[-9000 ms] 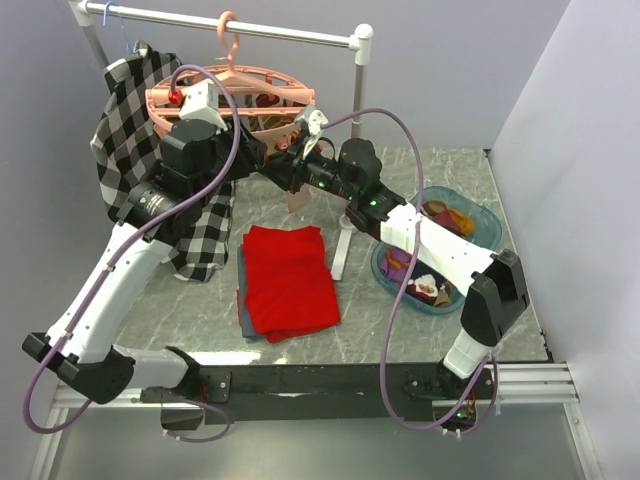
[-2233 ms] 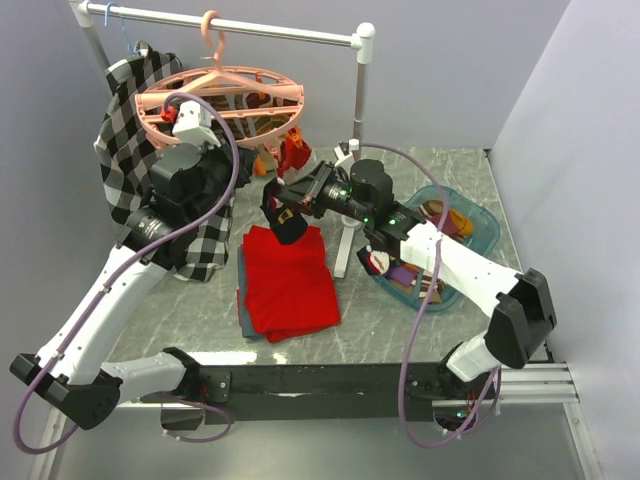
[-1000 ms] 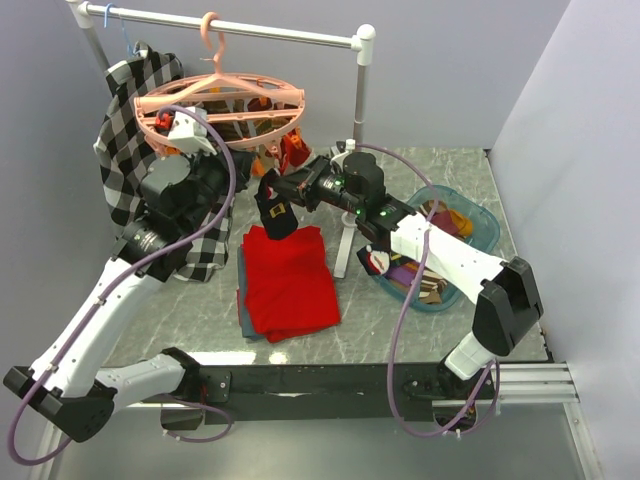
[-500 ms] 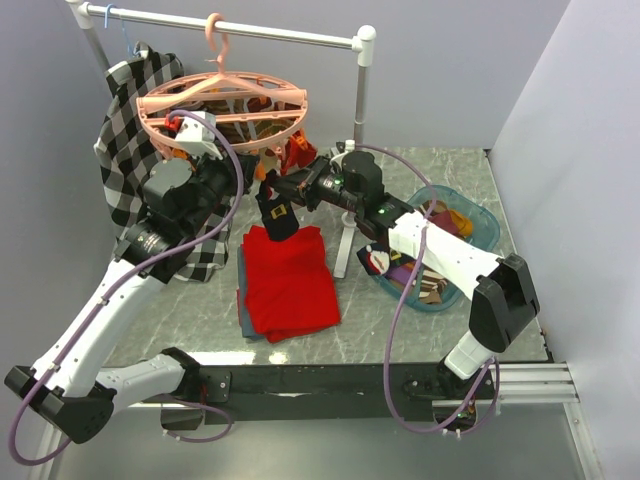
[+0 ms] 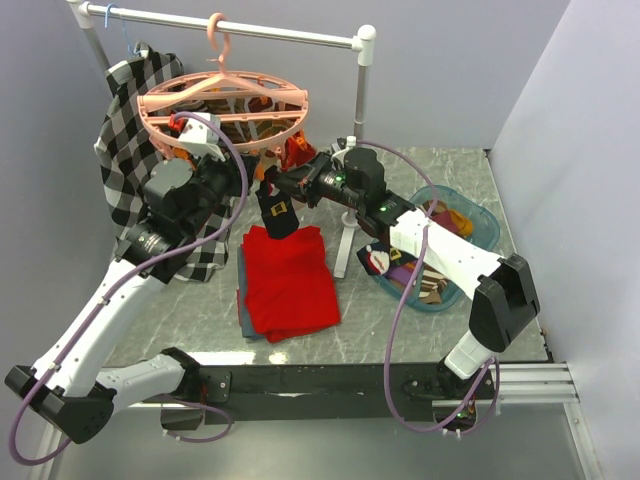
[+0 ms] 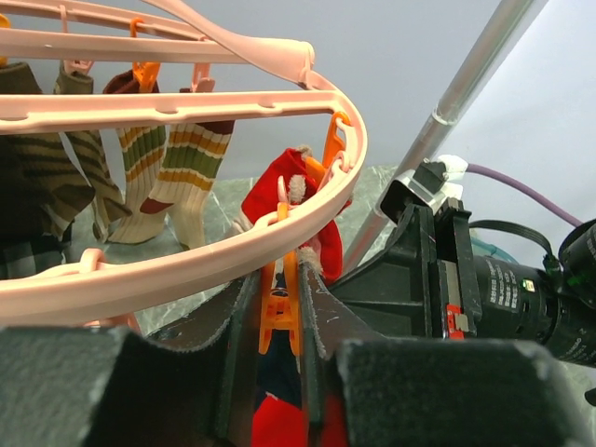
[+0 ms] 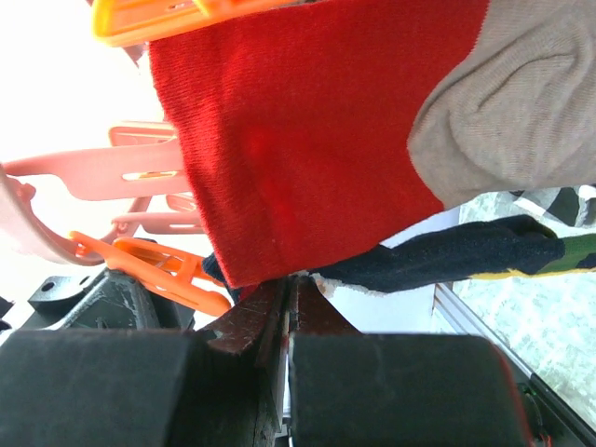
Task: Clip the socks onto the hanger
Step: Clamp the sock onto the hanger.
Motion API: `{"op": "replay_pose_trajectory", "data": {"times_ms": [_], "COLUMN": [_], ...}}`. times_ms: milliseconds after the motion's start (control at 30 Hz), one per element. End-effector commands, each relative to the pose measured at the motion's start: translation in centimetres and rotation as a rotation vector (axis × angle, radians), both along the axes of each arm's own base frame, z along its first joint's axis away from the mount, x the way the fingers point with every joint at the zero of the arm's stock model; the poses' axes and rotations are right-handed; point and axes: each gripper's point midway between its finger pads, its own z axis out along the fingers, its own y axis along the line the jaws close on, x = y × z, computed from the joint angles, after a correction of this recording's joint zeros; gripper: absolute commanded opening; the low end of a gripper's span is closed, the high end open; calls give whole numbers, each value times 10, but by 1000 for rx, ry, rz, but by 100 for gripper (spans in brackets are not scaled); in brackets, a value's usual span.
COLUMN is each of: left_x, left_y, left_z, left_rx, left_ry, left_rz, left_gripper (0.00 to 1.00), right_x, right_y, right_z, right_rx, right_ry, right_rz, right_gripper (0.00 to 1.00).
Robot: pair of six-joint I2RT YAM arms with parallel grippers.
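Note:
The salmon-pink hanger (image 5: 222, 104) hangs by its hook from the rail, with striped socks (image 6: 182, 172) and a red white-trimmed sock (image 6: 279, 191) clipped on it. My left gripper (image 6: 279, 279) is under the rim, shut on an orange clip (image 6: 279, 315) that dangles from the ring. My right gripper (image 7: 291, 284) is shut on the edge of a navy sock (image 7: 466, 253), held just below that clip. From above, the navy sock (image 5: 277, 215) droops between both grippers, and a clipped red sock (image 7: 307, 130) hangs in front of the right wrist camera.
A white rail stand (image 5: 357, 95) rises behind the hanger, its foot beside a folded red cloth (image 5: 290, 280). A black-and-white checked shirt (image 5: 125, 130) hangs at the left. A blue tray (image 5: 487, 225) with several socks sits at the right.
My left gripper has shifted a little sideways at the hanger's rim, and my right gripper has brought the navy sock slightly closer under the clip. The hanger has barely shifted.

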Motion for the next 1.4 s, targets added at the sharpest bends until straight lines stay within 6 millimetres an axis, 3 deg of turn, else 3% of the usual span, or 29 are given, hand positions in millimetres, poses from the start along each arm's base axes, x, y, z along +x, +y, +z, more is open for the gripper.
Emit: {"op": "replay_pose_trajectory", "data": {"times_ms": [0, 767, 967, 1100, 1200, 1333, 1367], "left_x": [-5, -7, -8, -12, -17, -23, -24], "left_y": [-8, -11, -10, -5, 2, 13, 14], "left_z": [5, 4, 3, 12, 19, 24, 25], "left_rx": [-4, -22, -22, -32, -49, -77, -80], "left_ry": [-33, -56, -55, -59, -51, -16, -11], "left_rz": [-57, -74, -74, -59, -36, 7, 10], "left_gripper": [23, 26, 43, 72, 86, 88, 89], "right_x": [-3, -5, -6, -6, -6, -5, -3], "right_y": [-5, -2, -2, -4, -5, -9, -10], "right_z": [49, 62, 60, 61, 61, 61, 60], "right_rx": [77, 122, 119, 126, 123, 104, 94], "right_ry": [-100, -108, -109, -115, -125, -152, -160], "right_rz": [6, 32, 32, 24, 24, 12, 6], "right_gripper": [0, 0, 2, 5, 14, 33, 33]}}
